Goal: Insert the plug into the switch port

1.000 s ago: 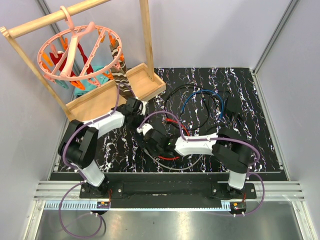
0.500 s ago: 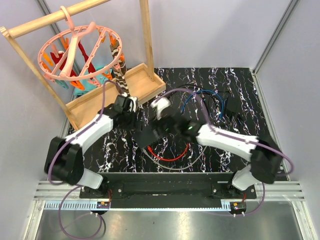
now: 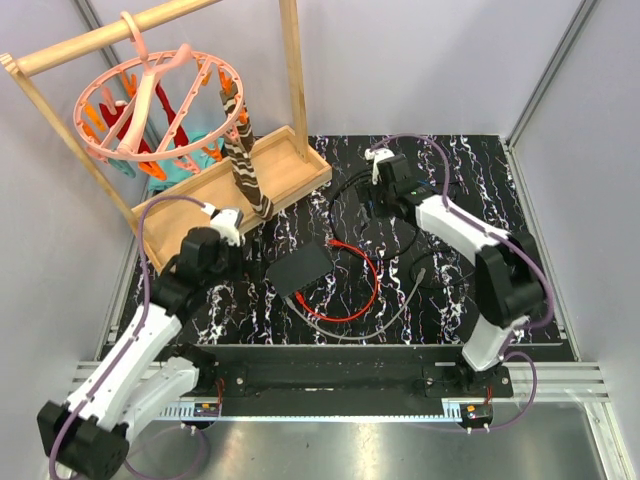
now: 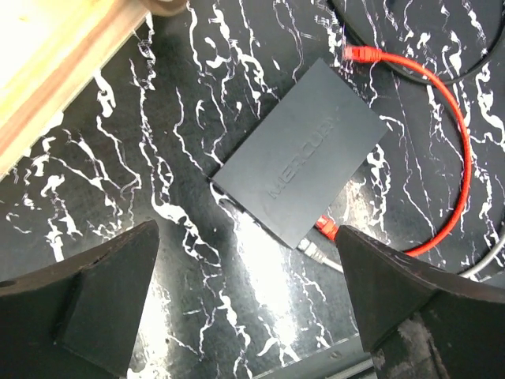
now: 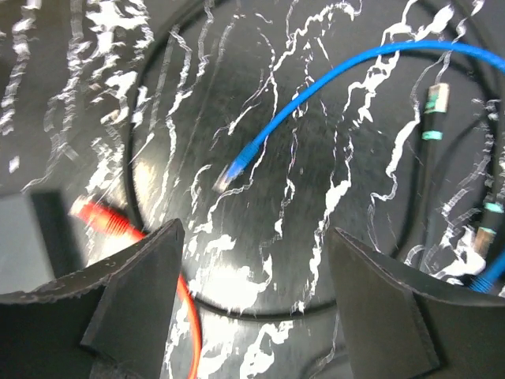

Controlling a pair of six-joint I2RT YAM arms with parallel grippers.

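The flat black switch [image 3: 300,268] lies on the marbled table; the left wrist view shows it [image 4: 304,146] from above. A red plug [image 4: 326,229] and a grey plug [image 4: 312,249] sit at the ports on its near edge. The red cable's free plug [image 3: 335,243] lies beside the switch's far corner and shows in both wrist views [image 4: 363,54] [image 5: 99,221]. My left gripper [image 3: 205,250] [image 4: 248,308] is open and empty, left of the switch. My right gripper [image 3: 385,175] [image 5: 256,300] is open and empty, above a loose blue plug [image 5: 237,166].
A wooden rack with a tray base [image 3: 225,195] and a peach clip hanger [image 3: 160,110] stands at the back left. Black cables with teal-ringed plugs [image 5: 434,103] lie by the right gripper. A grey cable [image 3: 400,300] loops near the front.
Both grippers left the switch. The left one drew back to the left. The right one swung up to the far cables. The switch now lies alone on the table.
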